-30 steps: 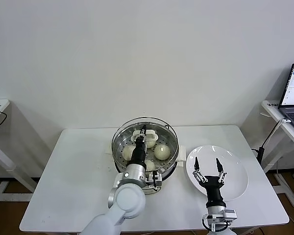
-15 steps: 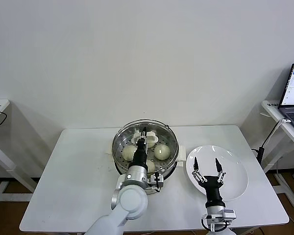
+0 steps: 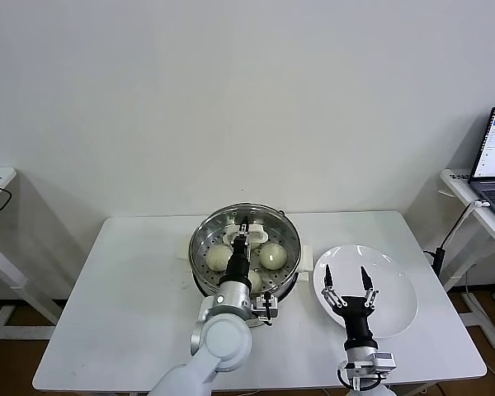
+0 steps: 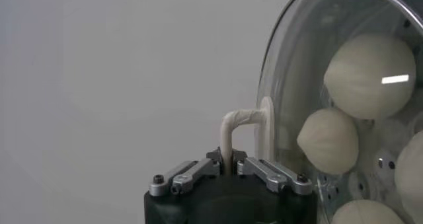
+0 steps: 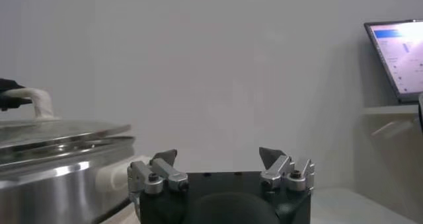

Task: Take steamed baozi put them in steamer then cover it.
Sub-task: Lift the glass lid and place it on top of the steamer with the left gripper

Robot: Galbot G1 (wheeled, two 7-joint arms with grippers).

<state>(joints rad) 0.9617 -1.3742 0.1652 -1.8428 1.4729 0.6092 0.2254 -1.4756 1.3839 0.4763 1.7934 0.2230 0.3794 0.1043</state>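
Here, a shiny steel steamer (image 3: 246,250) at mid-table (image 3: 132,297), perforated tray inside, holding smooth, rounded cream-white steamed baozi (image 3: 272,255); four, apparently, though the arm hides part. Resting over its rim, or just above, a glass lid (image 4: 291,80), with left gripper (image 3: 242,230) fingers clenched on the white lid handle (image 4: 239,123). Off to the right, over a white plate (image 3: 400,297), right gripper (image 3: 346,276) with fingers spread, holding nothing.

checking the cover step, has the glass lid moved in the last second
Yes. The glass lid, held by the left gripper, came down and settled closer onto the steamer rim.
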